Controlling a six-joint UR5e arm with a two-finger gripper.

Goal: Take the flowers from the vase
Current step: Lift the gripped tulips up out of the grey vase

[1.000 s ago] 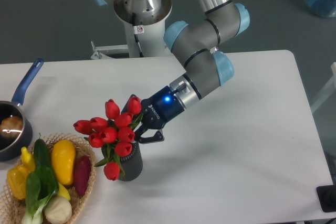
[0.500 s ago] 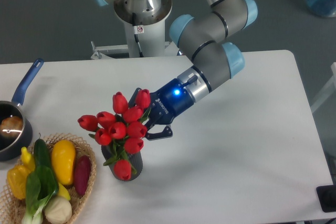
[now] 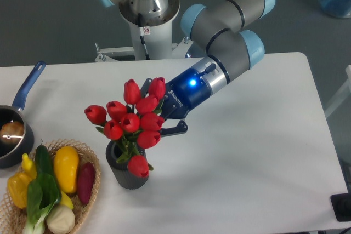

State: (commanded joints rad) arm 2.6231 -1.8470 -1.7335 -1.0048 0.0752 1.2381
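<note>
White desk (image 3: 263, 152) under a grey floor backdrop is what I'm working over. From my seat, the red tulips (image 3: 131, 124) sit partly raised above the ribbed dark grey vase (image 3: 127, 171), which stands near the desk's front-left, just right of the wicker basket (image 3: 94, 175) of vegetables. Stems and leaves dip into the vase mouth, and one bloom droops against its rim.

My gripper (image 3: 160, 118) comes in from the right, pinching the bunch at its stem side, though the blooms hide the actual contact.

I judge the lift only partly done. The risk: the drooping tulip or the leaves could snag the rim and tip the vase toward the basket, or a loose stem could slip from the pinch.

Open desk lies to the right and rear. The left edge is crowded by the basket and the blue-handled pot (image 3: 15, 130).
</note>
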